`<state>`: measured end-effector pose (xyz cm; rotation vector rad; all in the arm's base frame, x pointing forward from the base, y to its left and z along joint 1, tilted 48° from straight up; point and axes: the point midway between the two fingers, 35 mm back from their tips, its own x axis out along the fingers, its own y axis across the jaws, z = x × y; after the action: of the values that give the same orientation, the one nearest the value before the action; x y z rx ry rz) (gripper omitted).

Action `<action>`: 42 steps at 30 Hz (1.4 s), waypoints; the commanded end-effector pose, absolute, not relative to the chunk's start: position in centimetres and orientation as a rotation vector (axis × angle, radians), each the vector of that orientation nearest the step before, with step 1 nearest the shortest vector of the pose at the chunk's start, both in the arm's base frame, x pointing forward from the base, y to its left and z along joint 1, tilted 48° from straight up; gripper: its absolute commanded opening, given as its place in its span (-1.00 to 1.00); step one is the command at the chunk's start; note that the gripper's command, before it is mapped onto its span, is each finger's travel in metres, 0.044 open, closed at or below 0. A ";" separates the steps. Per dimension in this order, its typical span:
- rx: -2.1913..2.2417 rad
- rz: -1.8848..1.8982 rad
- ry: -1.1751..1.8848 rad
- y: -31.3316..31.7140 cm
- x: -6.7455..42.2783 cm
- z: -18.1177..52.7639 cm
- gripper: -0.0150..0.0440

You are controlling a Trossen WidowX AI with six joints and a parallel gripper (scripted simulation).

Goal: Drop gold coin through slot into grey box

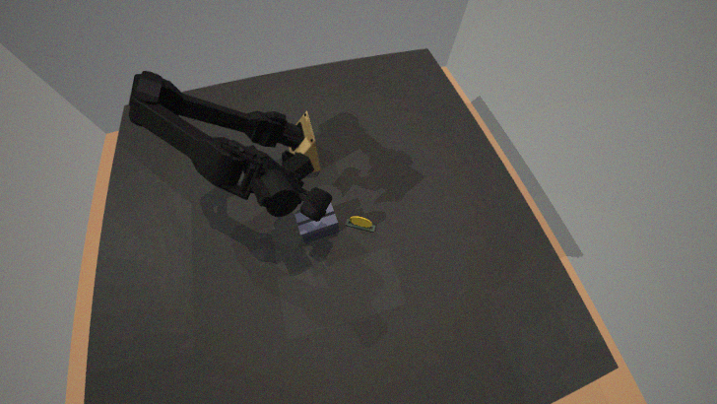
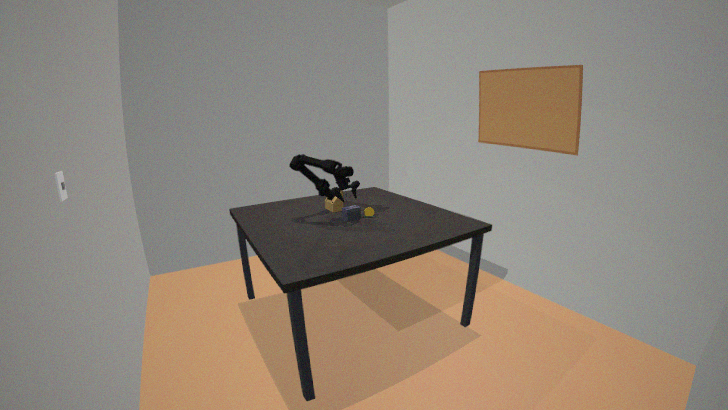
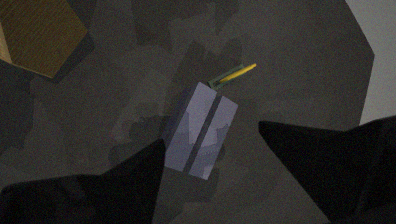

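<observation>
Coin (image 1: 359,220) stands on edge in its holder (image 1: 360,226) at mid-frame in the top view, just right of the box (image 1: 316,225). Gripper (image 3: 210,140) hangs spread and holding nothing above the slot (image 3: 202,132), at the wrist view's centre.

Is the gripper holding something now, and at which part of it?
Nothing. The gripper is open above the box; the coin stands in its holder.
</observation>
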<state>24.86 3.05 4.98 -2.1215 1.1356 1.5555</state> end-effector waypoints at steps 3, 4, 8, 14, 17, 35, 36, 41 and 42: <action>-2.055 1.475 1.223 3.7 25.4 4.7 0.60; -2.011 1.416 1.281 4.2 25.7 4.4 0.51; -1.843 1.155 1.487 6.2 27.0 3.2 0.15; -1.623 0.702 1.691 9.4 28.3 0.5 0.05; -1.523 0.459 1.739 11.0 28.7 -1.1 0.05; -1.413 0.178 1.745 12.9 29.0 -3.4 0.05; -1.413 0.178 1.745 12.9 29.0 -3.4 0.05; -1.414 0.177 1.745 10.5 29.0 -5.6 0.05; -1.414 0.177 1.745 10.3 29.0 -5.7 0.05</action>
<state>29.30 11.87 -4.65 -1.4012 1.7259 0.1815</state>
